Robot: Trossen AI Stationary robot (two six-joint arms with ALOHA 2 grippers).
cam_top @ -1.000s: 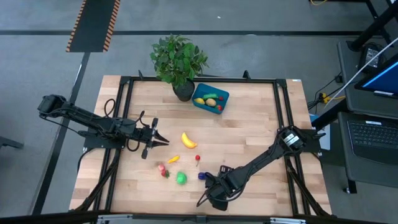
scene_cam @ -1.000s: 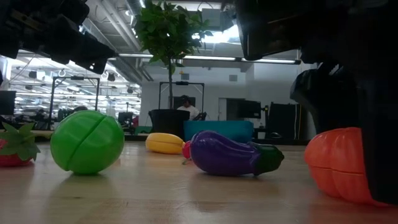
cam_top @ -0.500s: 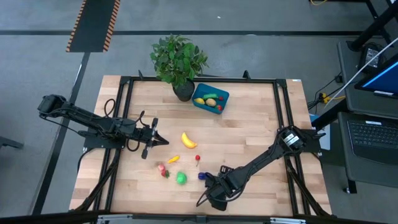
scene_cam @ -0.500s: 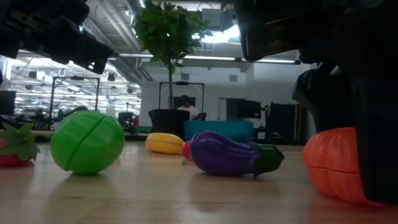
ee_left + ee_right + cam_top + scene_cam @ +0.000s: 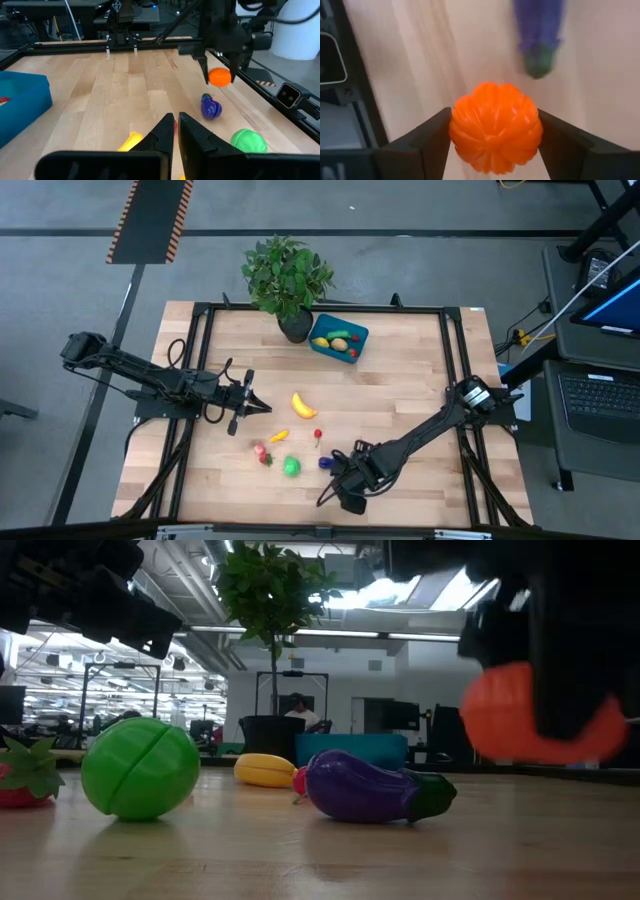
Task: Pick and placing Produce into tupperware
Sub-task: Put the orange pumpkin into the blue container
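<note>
An orange pumpkin piece (image 5: pixel 495 127) is pinched between the right gripper (image 5: pixel 495 145) fingers, clear of the table (image 5: pixel 420 390) (purple eggplant (image 5: pixel 375 787) nearby). The left gripper (image 5: pixel 262 408) is pressed together beside the banana (image 5: pixel 303 406). The tupperware (image 5: pixel 338 339) sits by the plant pot (image 5: pixel 295 328).

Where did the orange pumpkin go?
The orange pumpkin is up off the table, pinched in the right gripper near the table's front edge, just right of the purple eggplant in the low view.
</note>
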